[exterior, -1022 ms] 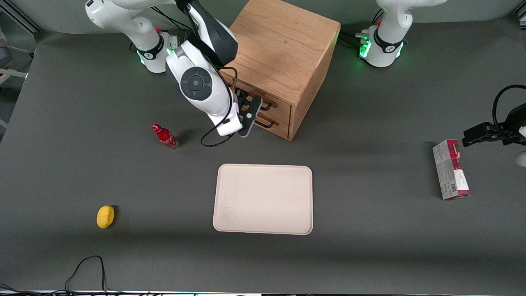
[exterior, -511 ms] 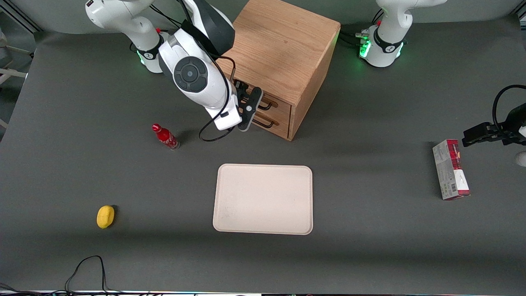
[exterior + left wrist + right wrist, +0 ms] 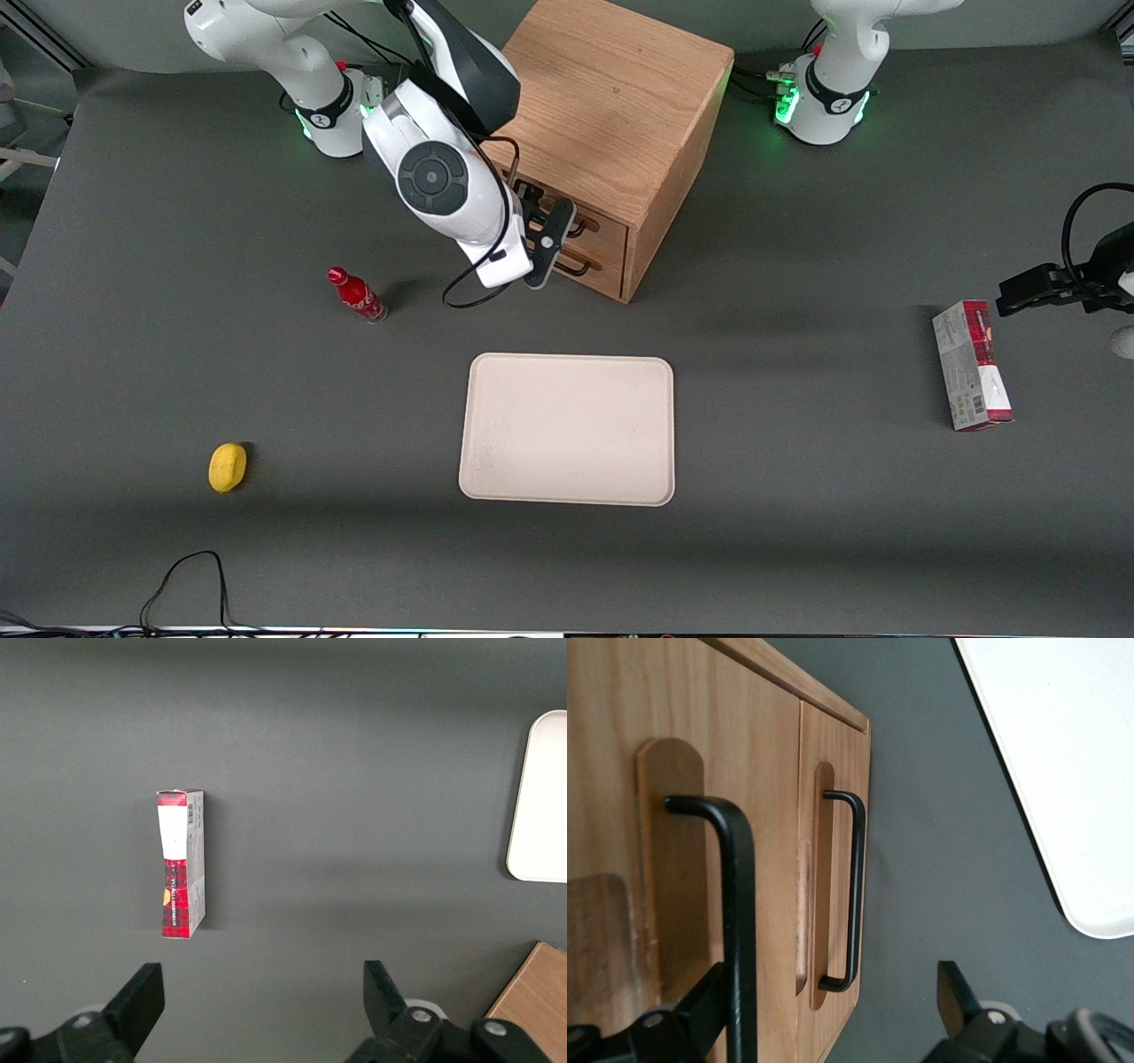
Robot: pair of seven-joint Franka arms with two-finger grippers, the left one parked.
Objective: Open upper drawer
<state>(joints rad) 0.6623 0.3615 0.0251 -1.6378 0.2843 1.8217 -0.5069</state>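
Note:
The wooden cabinet [image 3: 602, 97] stands at the back of the table. The upper drawer [image 3: 609, 223] looks shut, flush with the lower drawer [image 3: 604, 268]. My right gripper [image 3: 543, 242] is open, right in front of the drawer fronts, level with the handles. In the right wrist view the gripper [image 3: 830, 1003] is open. The upper drawer's black bar handle [image 3: 739, 904] runs just inside one finger [image 3: 700, 1010], and I cannot tell if they touch. The lower drawer's handle [image 3: 852, 890] is farther off, between the fingers' lines. Nothing is gripped.
A beige tray [image 3: 567, 430] lies nearer the front camera than the cabinet and shows in the right wrist view [image 3: 1063, 753]. A red bottle [image 3: 356, 295] stands beside the working arm. A yellow object [image 3: 228, 466] lies toward the working arm's end. A red and grey box [image 3: 971, 365] lies toward the parked arm's end.
My gripper rose a little along the drawer fronts, then shifted slightly toward the handles. It stays open. Both drawers are as they were.

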